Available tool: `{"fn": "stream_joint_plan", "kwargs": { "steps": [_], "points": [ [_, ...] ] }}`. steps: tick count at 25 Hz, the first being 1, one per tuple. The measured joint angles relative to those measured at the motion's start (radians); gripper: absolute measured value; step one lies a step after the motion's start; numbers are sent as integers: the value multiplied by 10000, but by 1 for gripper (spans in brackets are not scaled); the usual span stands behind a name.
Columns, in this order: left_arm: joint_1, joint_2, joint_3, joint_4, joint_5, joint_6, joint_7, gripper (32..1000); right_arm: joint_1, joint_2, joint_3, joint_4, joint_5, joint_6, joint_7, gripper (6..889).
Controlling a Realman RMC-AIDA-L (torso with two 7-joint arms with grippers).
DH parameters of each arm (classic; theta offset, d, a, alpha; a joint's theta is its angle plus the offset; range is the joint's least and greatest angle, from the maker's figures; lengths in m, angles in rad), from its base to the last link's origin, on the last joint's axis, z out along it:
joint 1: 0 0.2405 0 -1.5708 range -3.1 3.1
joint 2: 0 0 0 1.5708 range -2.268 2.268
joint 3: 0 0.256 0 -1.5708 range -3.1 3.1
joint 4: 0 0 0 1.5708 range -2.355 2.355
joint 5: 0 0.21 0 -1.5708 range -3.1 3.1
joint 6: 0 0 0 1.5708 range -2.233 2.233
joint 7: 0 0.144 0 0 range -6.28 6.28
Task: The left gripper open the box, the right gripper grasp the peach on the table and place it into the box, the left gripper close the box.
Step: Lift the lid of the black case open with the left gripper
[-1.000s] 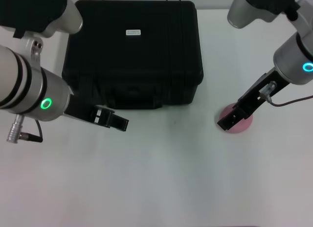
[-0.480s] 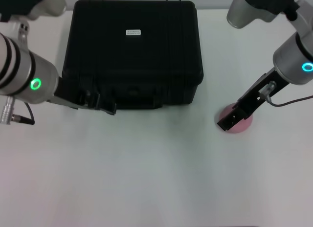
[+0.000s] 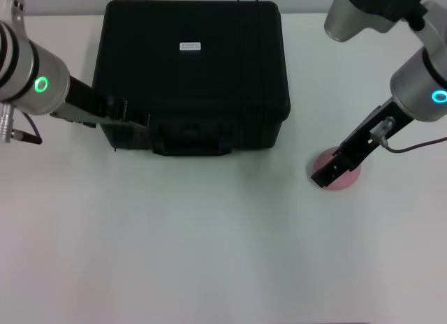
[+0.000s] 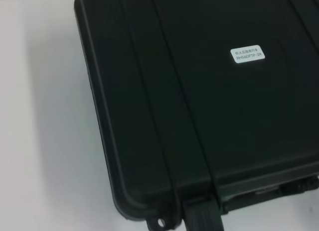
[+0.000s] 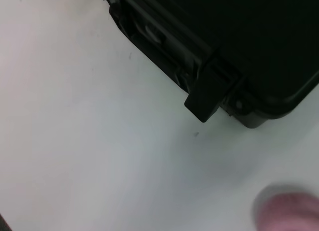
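White desk (image 3: pixel 209 254) carries the black box (image 3: pixel 192 72), lid down. Step in hand, by my reading: opening. The left gripper (image 3: pixel 136 120) sits against the box's front-left corner by the latch; cannot tell whether its fingers are parted. Next move likely calls for catching the latch or lid edge and lifting. The right gripper (image 3: pixel 328 173) hangs over the peach (image 3: pixel 342 177), which rests on the desk well right of the box; grip state not discernible. Left wrist and head views show the lid label (image 4: pixel 247 54); right wrist view shows a front latch (image 5: pixel 207 99) and the peach's edge.
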Motion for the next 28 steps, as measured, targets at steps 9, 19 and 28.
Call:
{"fn": "stream_joint_plan", "kwargs": {
  "steps": [9, 19, 28],
  "points": [
    [-308, -11, -35, -688, 257, 229, 0, 914, 0, 0, 1, 12, -1, 0, -9, 844],
    [-458, -43, 48, -1368, 108, 623, 1, 915, 0, -6, 1, 29, -1, -10, -30, 845],
    [-682, -44, 84, -2152, 51, 1067, 76, 914, -1, -14, 0, 26, -1, -16, -43, 845]
  ]
}}
